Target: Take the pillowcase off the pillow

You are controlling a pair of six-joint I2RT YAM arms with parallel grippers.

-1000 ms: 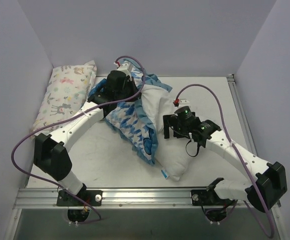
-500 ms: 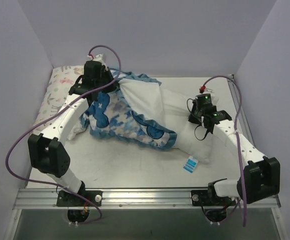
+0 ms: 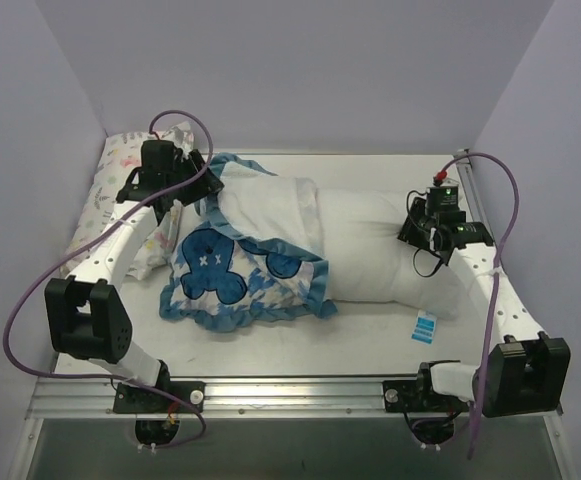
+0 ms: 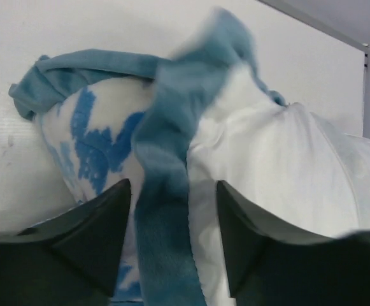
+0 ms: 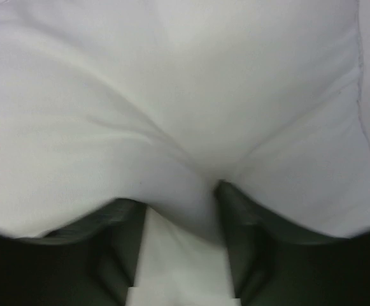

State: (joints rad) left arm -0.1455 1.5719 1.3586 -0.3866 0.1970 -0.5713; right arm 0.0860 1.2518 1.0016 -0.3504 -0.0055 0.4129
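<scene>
You've got a white table (image 3: 300, 350) carrying the plain white pillow (image 3: 380, 250) right of centre, pillowcase (image 3: 232, 282) spread over its left end, animal-print pillow (image 3: 105, 195) far left.

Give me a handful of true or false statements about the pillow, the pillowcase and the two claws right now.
1. The pillowcase is completely off the pillow. False: it covers the pillow's left end.
2. The left claw is open at the pillowcase's blue trim. True.
3. The right claw hangs open over bare table. False: it is opening at the pillow.
4. An animal-print pillow lies at the far left. True.
</scene>
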